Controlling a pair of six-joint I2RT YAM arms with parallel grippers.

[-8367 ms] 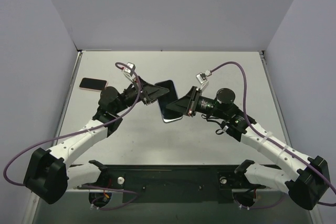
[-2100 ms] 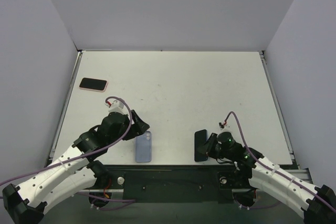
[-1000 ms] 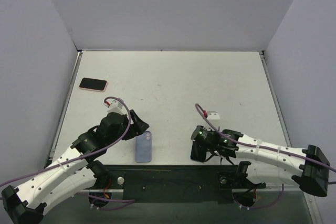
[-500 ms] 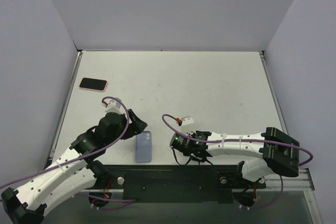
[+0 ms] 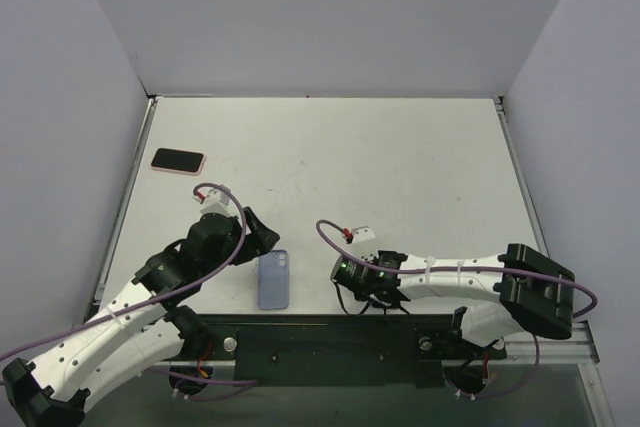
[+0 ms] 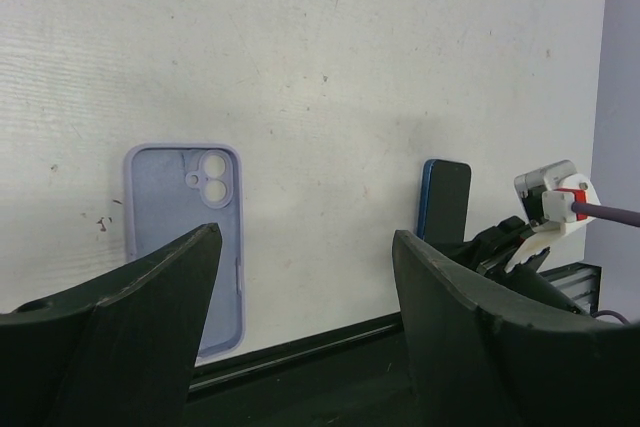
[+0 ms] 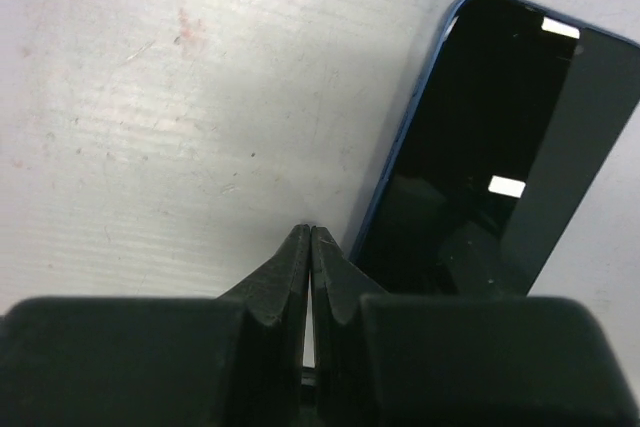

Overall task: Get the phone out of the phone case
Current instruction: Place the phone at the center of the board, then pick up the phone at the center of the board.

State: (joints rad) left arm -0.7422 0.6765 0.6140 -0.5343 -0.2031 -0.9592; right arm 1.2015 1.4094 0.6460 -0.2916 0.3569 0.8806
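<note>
Grey walls [image 5: 330, 17] enclosed a white tabletop [image 5: 400, 147]. At its far left lay a phone in a pink case [image 5: 178, 160], well apart from everything else.

Nearer the front edge, the left fingers [image 6: 150, 297] stood spread wide and grasped nothing. They hung above the lilac phone case [image 6: 183, 237], which lay flat and empty, its inner face up and its camera cut-outs showing.

To the right of it, the right fingers [image 7: 296, 262] were clenched tip to tip on nothing, with their points low over the bare tabletop. Just beside them lay the phone [image 7: 490, 147], blue-edged and screen up, near the front edge and apart from its case.

By my reading, the removal itself was already done, since phone and case lay separately with bare surface between them. What remained looked like tidying away: the next move called for the right arm to open its fingers and pick the phone up, and for the left arm to draw back.

Counted: two phones, one bare and one cased; two cases, one empty and one occupied; two arms.
</note>
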